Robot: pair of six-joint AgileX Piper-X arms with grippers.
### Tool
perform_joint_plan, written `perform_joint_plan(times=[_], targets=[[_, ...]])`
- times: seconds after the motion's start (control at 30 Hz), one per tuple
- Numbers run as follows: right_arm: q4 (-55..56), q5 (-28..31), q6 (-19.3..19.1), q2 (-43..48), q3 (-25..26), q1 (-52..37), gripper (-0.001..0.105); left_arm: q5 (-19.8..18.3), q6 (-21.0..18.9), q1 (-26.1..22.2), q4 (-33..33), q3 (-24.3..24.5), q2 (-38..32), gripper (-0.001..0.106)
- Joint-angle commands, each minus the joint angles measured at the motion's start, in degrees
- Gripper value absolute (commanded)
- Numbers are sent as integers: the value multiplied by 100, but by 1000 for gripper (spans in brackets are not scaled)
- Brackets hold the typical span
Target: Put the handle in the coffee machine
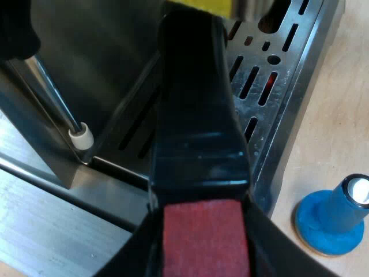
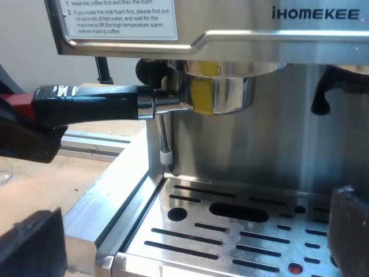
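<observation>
The metal holder point(image 2: 216, 92), marked with a yellow label, sits up against the underside of the espresso machine's point(image 2: 259, 34) brew head. Its dark handle point(image 2: 86, 107) sticks out sideways to the red end point(image 2: 17, 103). My left gripper point(image 2: 26, 138) is shut around that red end. In the left wrist view the handle point(image 1: 196, 115) runs away from me over the drip tray, and my left gripper point(image 1: 204, 259) clamps the red end point(image 1: 204, 239) between its fingers point(image 1: 130, 259). My right gripper point(image 2: 190, 242) hangs open in front of the machine, nothing between its fingers point(image 2: 349, 225).
The slotted steel drip tray point(image 2: 230, 231) lies below the holder. A thin steam wand with a white tip point(image 2: 165, 153) hangs beside the holder. A blue tamper point(image 1: 334, 216) stands on the wooden table next to the tray's edge point(image 1: 300, 86).
</observation>
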State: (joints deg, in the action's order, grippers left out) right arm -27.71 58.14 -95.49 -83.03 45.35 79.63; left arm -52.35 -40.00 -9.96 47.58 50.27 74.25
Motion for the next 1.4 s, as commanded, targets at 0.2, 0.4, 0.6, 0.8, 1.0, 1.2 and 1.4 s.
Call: perform_joint_plan(times=[0.2, 0.4, 0.6, 0.8, 1.0, 1.2, 1.4], targets=[[-32, -36, -77, 28, -3, -7, 93, -879, 86, 63, -158, 95, -103, 0], [-32, -36, -77, 28, -3, -7, 93, -791, -109, 229, -319, 95, -103, 0], [-32, -36, -77, 28, -3, -7, 93, -792, -672, 262, -839, 95, -103, 0], [-32, -36, -77, 28, -3, -7, 93, -774, -673, 262, -850, 110, -103, 0], [-32, -36, -77, 28, -3, -7, 93, -962, -673, 262, -844, 181, -103, 0], [-32, -36, -77, 28, -3, -7, 93, -977, -646, 262, -869, 367, -224, 0], [-32, -36, -77, 28, -3, -7, 93, -1149, -646, 262, -854, 338, -224, 0]])
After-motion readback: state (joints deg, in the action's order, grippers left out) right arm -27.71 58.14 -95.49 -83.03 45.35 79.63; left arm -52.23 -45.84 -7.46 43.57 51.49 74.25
